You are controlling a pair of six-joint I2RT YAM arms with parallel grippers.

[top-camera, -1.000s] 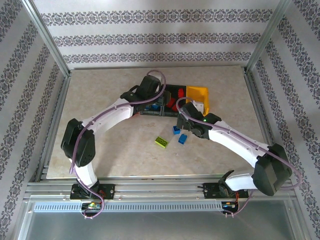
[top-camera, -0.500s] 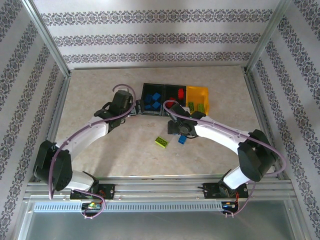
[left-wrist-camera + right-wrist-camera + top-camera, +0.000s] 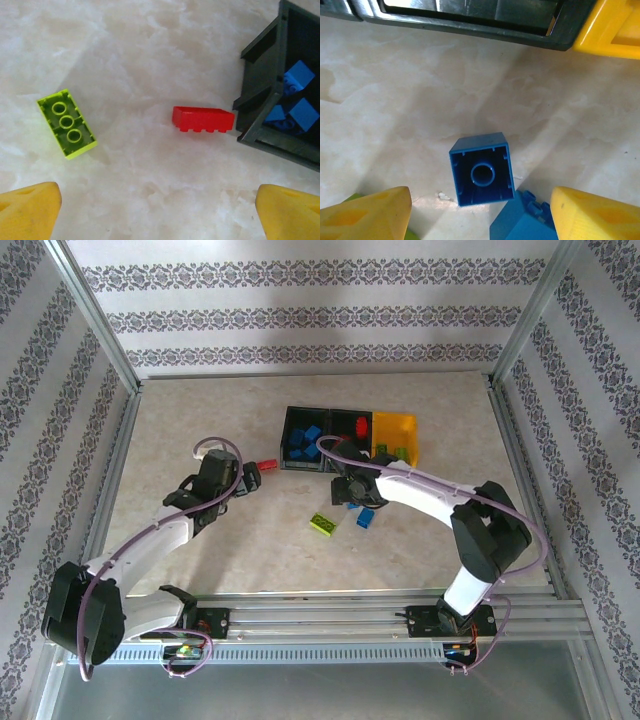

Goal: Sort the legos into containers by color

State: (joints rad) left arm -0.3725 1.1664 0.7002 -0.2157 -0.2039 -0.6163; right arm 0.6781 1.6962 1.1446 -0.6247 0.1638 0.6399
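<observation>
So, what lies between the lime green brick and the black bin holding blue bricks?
A red brick, close beside the black bin; the left wrist view shows it.

Beige marbled tabletop (image 3: 200, 420) lies under and all round the left gripper (image 3: 248, 478), silver aluminium frame rails (image 3: 320, 615) behind it at the near edge, striped wallpaper walls (image 3: 300, 315) with dark damask bands on white ahead of it and off to both sides, soft even light, faint shadows.
</observation>
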